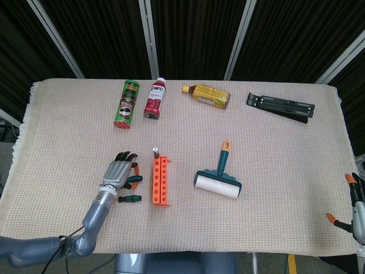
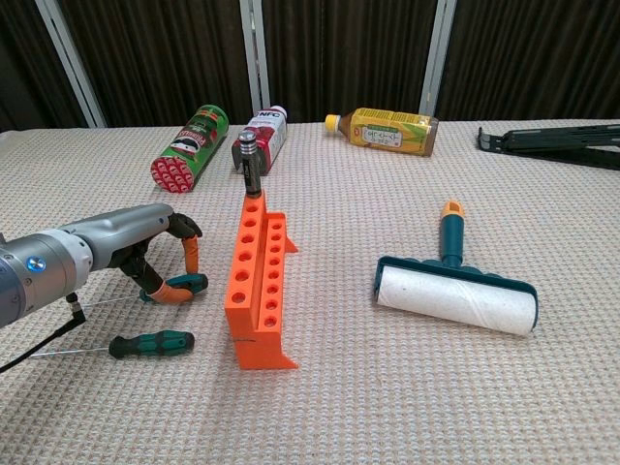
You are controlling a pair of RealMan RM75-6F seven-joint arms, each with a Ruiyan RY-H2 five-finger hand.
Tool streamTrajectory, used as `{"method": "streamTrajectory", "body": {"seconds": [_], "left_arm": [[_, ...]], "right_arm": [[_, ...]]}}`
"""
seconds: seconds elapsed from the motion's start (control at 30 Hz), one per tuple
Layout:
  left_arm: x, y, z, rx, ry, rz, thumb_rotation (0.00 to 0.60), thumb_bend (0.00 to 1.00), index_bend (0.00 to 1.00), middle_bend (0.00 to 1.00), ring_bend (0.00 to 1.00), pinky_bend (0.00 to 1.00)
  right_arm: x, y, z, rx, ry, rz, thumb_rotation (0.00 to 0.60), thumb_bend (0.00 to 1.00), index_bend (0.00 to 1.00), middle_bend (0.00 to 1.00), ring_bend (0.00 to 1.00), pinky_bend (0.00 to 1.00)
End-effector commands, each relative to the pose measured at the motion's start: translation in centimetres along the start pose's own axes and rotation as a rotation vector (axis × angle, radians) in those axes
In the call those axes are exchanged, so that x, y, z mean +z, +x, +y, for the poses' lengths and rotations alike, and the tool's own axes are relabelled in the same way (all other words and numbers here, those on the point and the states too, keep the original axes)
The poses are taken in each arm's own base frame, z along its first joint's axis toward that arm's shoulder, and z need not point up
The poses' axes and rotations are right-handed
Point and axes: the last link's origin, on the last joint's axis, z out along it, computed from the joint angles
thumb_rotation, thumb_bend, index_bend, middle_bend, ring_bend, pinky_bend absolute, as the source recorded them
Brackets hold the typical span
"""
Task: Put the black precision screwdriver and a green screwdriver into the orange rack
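The orange rack (image 2: 257,291) (image 1: 160,181) stands left of centre, its row of holes running away from me. The black precision screwdriver (image 2: 250,167) (image 1: 154,153) stands upright in its farthest hole. My left hand (image 2: 145,247) (image 1: 117,171) lies just left of the rack, thumb and fingers curled around the handle of a green screwdriver (image 2: 184,284) (image 1: 134,178), whose thin shaft runs back under the hand. A second green screwdriver (image 2: 150,343) (image 1: 130,198) lies loose on the cloth nearer me. My right hand (image 1: 356,202) shows only at the head view's lower right edge, fingers apart and holding nothing.
A lint roller (image 2: 455,291) lies right of the rack. Along the far side lie a green chips can (image 2: 189,136), a red bottle (image 2: 263,131), a yellow bottle (image 2: 387,131) and a black folding stand (image 2: 552,143). The table's woven cloth (image 2: 387,407) ends close in front.
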Motion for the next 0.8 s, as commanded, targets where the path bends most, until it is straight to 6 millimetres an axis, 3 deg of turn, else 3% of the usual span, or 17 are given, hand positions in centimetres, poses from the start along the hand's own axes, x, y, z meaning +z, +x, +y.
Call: {"method": "streamTrajectory", "body": {"seconds": [0.03,0.23,0.43,0.8], "left_arm": [[-0.8,2.0,-0.1,-0.215,-0.017,-0.002,0.6,0.43,0.61,0.14,0.0,0.0],[-2.5,5.4,-0.5,-0.574,-0.091,0.026,0.6,0.46,0.61,0.2,0.01,0.07],[-4.4,7.4,-1.2,-0.874,-0.209,0.015,0.6,0.5,0.63,0.29,0.1,0.14],[-7.0,8.7,-1.8,-0.964,-0.39,0.008,0.6,0.5,0.65,0.35,0.14,0.22]], "right_arm": [[0.0,0.1,0.0,0.0,0.002,0.002,0.6,0.0,0.0,0.0,0.0,0.0],[-0.1,0.1,-0.2,0.0,0.01,0.004,0.6,0.0,0.0,0.0,0.0,0.0],[-0.1,0.1,-0.4,-0.003,0.016,0.007,0.6,0.0,0.0,0.0,0.0,0.0],[-0.4,0.2,-0.7,-0.007,0.02,0.012,0.6,0.0,0.0,0.0,0.0,0.0]]}}
